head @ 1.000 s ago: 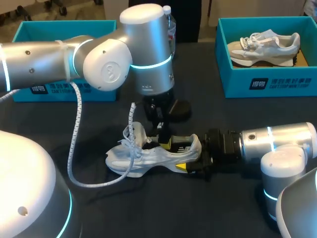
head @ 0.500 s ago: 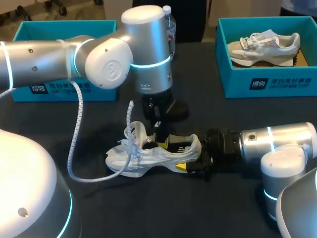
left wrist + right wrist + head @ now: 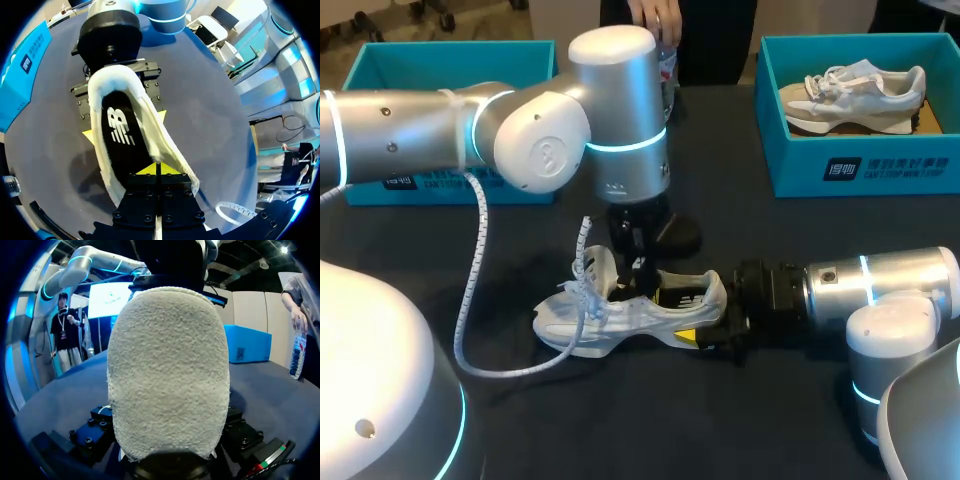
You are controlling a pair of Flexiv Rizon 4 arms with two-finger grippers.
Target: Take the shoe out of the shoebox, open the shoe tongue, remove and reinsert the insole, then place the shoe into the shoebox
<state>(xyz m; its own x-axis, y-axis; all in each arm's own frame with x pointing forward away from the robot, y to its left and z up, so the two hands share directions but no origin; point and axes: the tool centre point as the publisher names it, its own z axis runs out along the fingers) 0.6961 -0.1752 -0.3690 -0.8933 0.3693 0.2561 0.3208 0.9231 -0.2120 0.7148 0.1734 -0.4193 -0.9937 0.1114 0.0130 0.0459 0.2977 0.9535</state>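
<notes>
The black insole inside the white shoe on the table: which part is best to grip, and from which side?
Probably the insole edge near the heel, coming from above through the open collar: the shoe stands on its sole, only that rear part lies uncovered, and the right gripper clamps the heel from behind.

Silver arms, cyan rings, white spiral cable, black left claw

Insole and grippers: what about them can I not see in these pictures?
Insole front end: left wrist view, covered by the left gripper; whether it is pinched cannot be told.
Right gripper tips: right wrist view, the shoe heel hides them.
Left shoebox inside: head view, behind the left arm.
</notes>
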